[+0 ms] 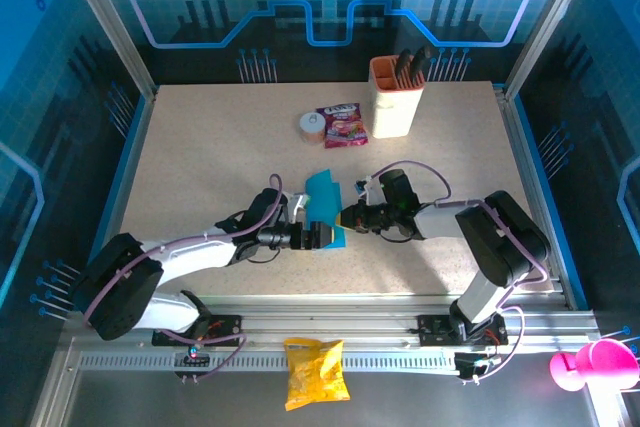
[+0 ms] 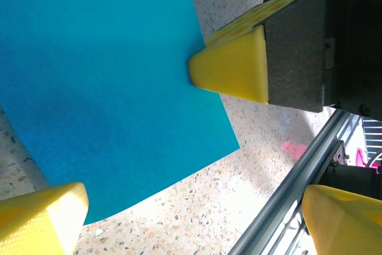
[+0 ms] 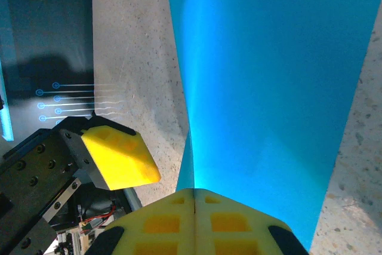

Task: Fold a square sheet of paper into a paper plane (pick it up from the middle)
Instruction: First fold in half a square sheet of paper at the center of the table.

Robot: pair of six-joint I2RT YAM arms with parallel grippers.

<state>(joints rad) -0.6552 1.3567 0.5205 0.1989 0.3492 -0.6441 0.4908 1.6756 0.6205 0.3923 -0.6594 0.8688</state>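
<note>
The square sheet of paper [image 1: 323,199] is lying on the surface [image 1: 200,147] between the two arms, with its visible length running away from the arm bases toward the far side. It is showing no crease that can be confirmed. The right fingers [image 3: 194,222] are clenching the sheet's right-hand edge near its near end; the left wrist view is showing both yellow tips pressed together on that edge. The paper is rising in a shallow curve away from the pinch, so it appears partly lifted there, though how much of it is resting on the surface cannot be told. The left fingers [image 1: 320,237] are standing released and wide apart at the sheet's near end, holding nothing. One of them is sitting at the sheet's near edge and the other is well out past its near-right corner. The deciding relation is this: the sheet is lying ahead of the left fingers and to their far side, and the free left-hand edge is lying opposite the pinched one. In my judgement, the left arm is the one placed to take that edge next.
</note>
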